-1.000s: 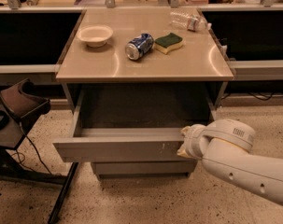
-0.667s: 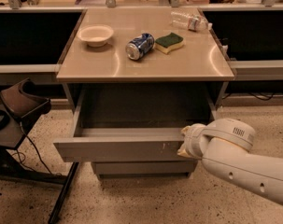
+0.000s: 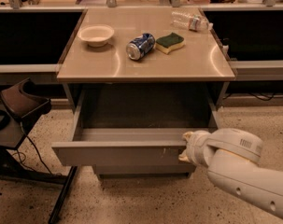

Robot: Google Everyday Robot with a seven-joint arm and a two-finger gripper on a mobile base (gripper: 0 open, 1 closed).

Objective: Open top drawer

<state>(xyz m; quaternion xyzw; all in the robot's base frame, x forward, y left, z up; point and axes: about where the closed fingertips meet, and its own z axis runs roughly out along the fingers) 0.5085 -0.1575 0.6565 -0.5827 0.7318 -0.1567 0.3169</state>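
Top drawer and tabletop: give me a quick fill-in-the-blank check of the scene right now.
1. The top drawer stands ____, its grey inside exposed.
2. The gripper is at the drawer front's ____ end in the camera view.
3. On the tabletop, the blue can lies on its ____ between the bowl and the sponge.
Missing words: open; right; side.

Room lies open inside the pulled-out top drawer [image 3: 117, 154]; the gripper [image 3: 185, 146] blocks its front's right end, a dark stand [image 3: 24, 104] stands near its left.
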